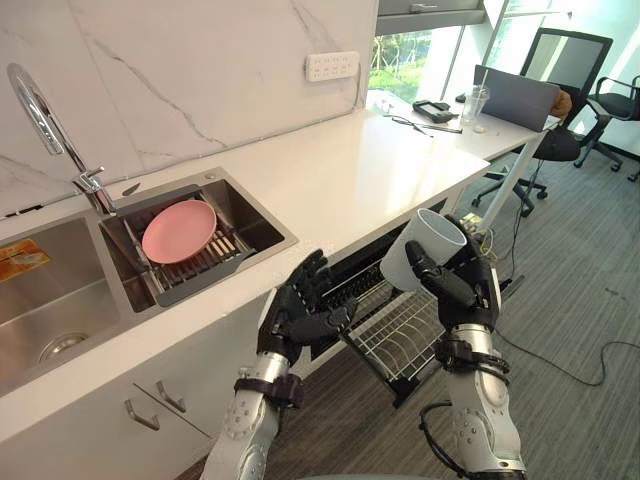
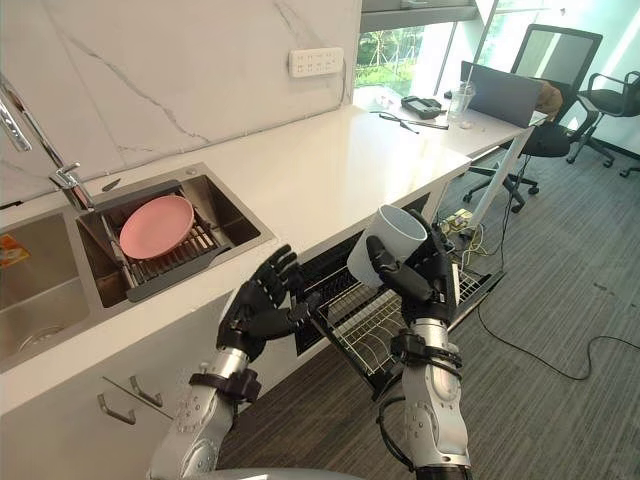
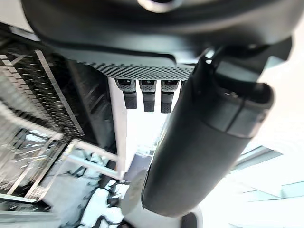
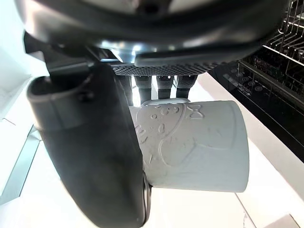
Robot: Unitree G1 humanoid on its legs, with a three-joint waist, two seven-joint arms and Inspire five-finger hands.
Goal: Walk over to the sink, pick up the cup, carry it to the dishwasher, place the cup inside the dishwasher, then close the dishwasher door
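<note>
My right hand [image 1: 462, 285] is shut on a pale grey cup [image 1: 420, 248], held tilted with its mouth up beside the counter's edge, above the pulled-out wire rack [image 1: 405, 335] of the dishwasher. In the right wrist view the cup [image 4: 190, 142] lies between my thumb [image 4: 90, 152] and fingers. The dishwasher's dark opening [image 1: 350, 285] sits under the counter. My left hand [image 1: 305, 310] hovers open in front of that opening, holding nothing, with its fingers [image 3: 145, 95] straight.
The white counter [image 1: 340, 180] holds a steel sink [image 1: 40, 300] with a tap [image 1: 45, 125] and a drainer basin with a pink plate [image 1: 178, 230]. A laptop [image 1: 515, 98], clear cup and small items sit at the counter's far end. Office chairs [image 1: 570, 60] stand on the carpet beyond.
</note>
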